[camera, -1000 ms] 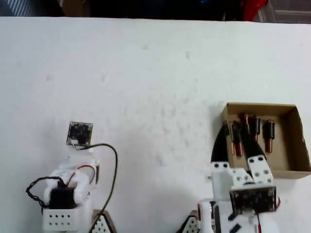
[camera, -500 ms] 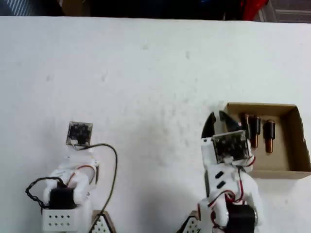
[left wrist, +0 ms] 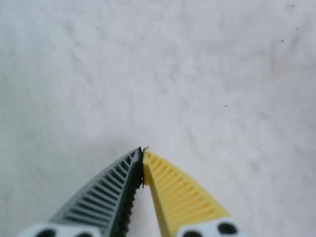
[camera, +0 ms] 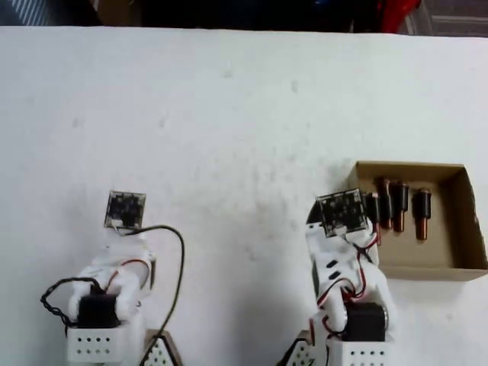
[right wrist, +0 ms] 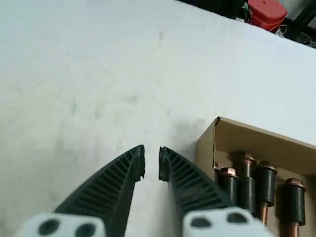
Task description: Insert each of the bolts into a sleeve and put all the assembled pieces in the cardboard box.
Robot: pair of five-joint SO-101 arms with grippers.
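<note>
Here, both arms sit folded low over the table (camera: 229, 114).
The left gripper (left wrist: 142, 152) is pressed together; the right gripper (right wrist: 152, 163), slightly apart, hangs beside the cardboard box (right wrist: 256, 137).

White tabletop (camera: 229, 114), matte, with faint scuffs and specks. Cardboard box (camera: 427, 255) sits flat on it, right side, toward the near edge, open top up. Left arm base (camera: 95, 335) and right arm base (camera: 358, 343) stand at the near edge, well apart. The box is just beside the right one, on its far-right side.
</note>
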